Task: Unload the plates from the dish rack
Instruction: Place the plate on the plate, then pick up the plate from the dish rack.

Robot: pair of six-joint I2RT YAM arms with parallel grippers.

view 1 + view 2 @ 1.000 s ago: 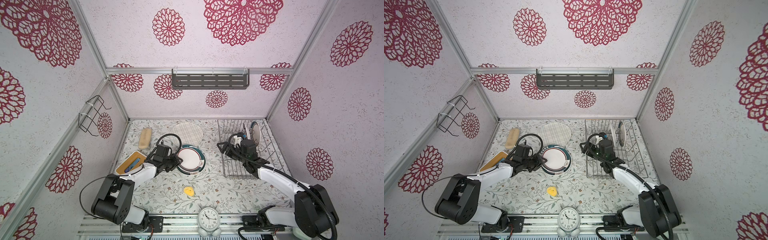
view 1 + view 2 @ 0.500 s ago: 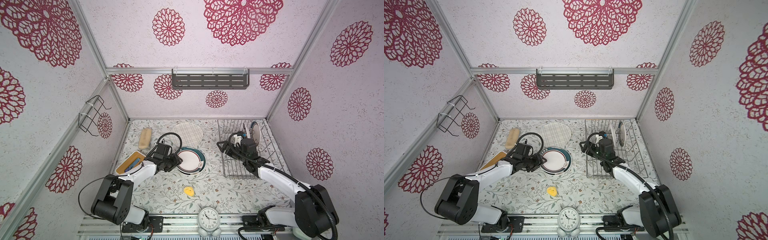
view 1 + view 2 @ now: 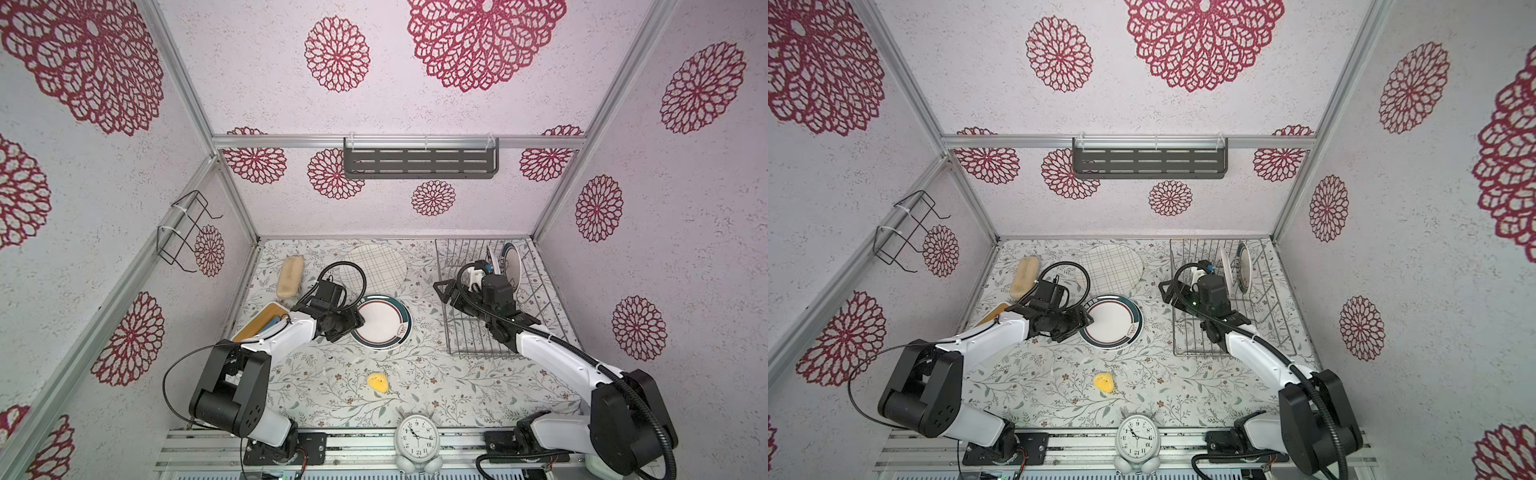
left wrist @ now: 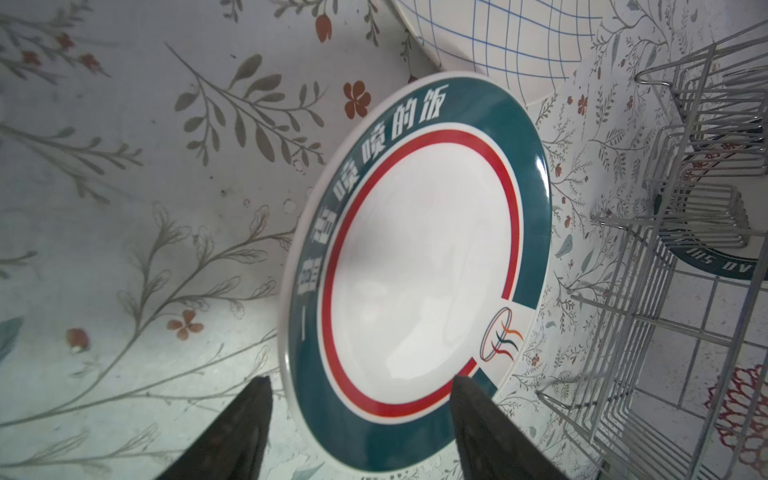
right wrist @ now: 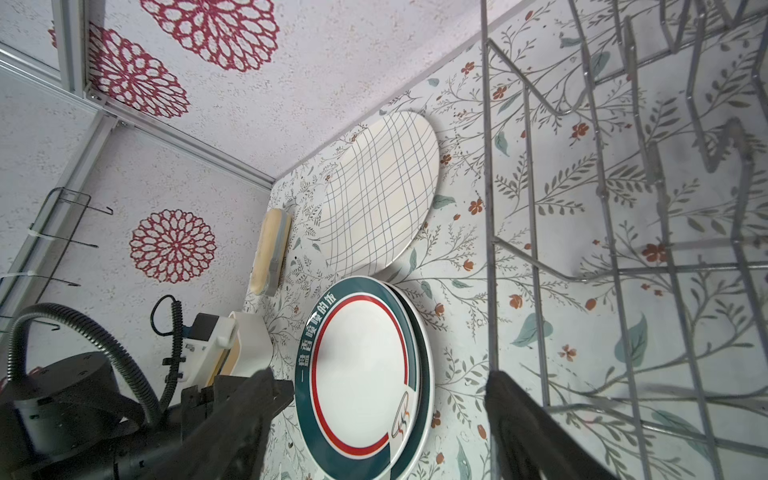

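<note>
Plates stacked two high lie right in front of the left end effector. It is spread wide, with its fingers on either side of the top plate's near rim and not clamped on it. Whether either finger touches the rim cannot be told. Both plates in the stack are white with teal-and-red rims. They lie flat and face up around the middle of the table, and the lower one's rim peeks out in the right wrist view. Just on the far side of the stack, a cream grid plate lies flat on the table.

The right end effector is also wide open, with nothing between its fingers. In both top views it hangs over the left edge of the dish rack, which stands on the right of the table. Two rack plates stand upright between the tines at the far right corner.
</note>
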